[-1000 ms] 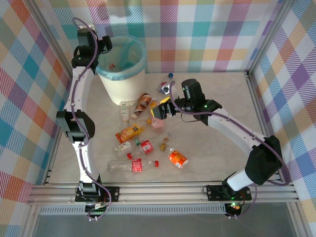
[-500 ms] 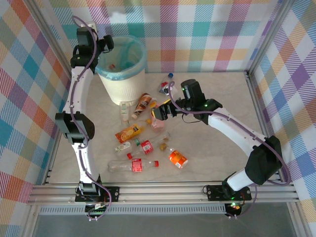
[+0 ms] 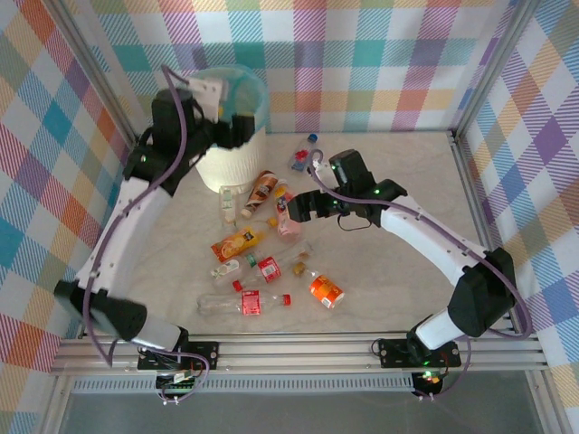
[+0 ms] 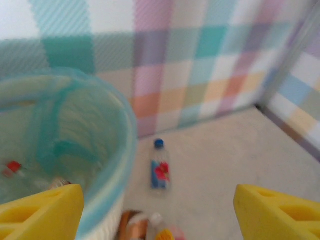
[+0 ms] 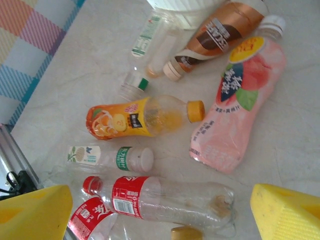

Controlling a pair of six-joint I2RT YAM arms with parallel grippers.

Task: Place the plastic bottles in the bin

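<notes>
Overhead, the white ribbed bin (image 3: 233,167) with its teal liner stands in the upper left of the frame, and the left gripper (image 3: 237,129) hangs over its rim. Below and right of the bin the plastic bottles (image 3: 262,271) lie scattered on the pale desk (image 3: 398,163). A brown-labelled bottle (image 3: 262,190) lies just beside the bin's base and an orange juice bottle (image 3: 237,242) in the middle. A long clear red-labelled bottle (image 3: 242,304) is lowest in the heap, and a blue-capped bottle (image 3: 312,139) lies apart near the back wall. The right gripper (image 3: 291,210) hovers over the upper right part of the heap, above a pink bottle (image 3: 289,226)

From the left wrist, the two yellow fingertips (image 4: 40,210) sit in the lower corners, spread wide with nothing between them. The bin's liner rim takes the left half, and something small and red (image 4: 12,167) lies inside. The blue-capped bottle lies on the desk right of the bin, near the checked wall (image 4: 200,60)

From the right wrist, the yellow fingertips (image 5: 32,212) stand far apart at the lower corners, gripping nothing. Under them on the desk lie the pink bottle at upper right, the brown-labelled bottle just beside its top, the orange juice bottle at centre, a small white-capped bottle (image 5: 110,157) below it, and a red-capped clear bottle (image 5: 165,197) along the bottom
</notes>
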